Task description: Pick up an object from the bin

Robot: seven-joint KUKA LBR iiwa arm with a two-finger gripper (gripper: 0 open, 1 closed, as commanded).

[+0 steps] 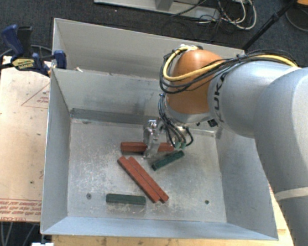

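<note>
Hanging low over the floor of the grey metal bin (57, 135), the hand (152, 143) sits just beyond the far ends of two long reddish-brown bars (142, 179), which lie side by side, flat and slantwise near the middle. Two other things lie close at the hand there. A reddish-brown block (132, 146) lies crosswise just past the bars' far ends, showing on both sides of the hand. A dark green block (168, 159) lies slantwise, beyond the bars and towards the arm. Both look to be touching the hand or nearly so, which suggests it has been set down over the reddish-brown one to take it.

How far open the hand is cannot be told, because the orange wrist cover (192, 80) and its cables (181, 138) crowd the spot. Nothing can be seen held. A second dark green block (126, 200) lies alone on the bars' near side, well apart from the hand. The pick therefore looks to be at the grasping step, with no lift yet.
</note>
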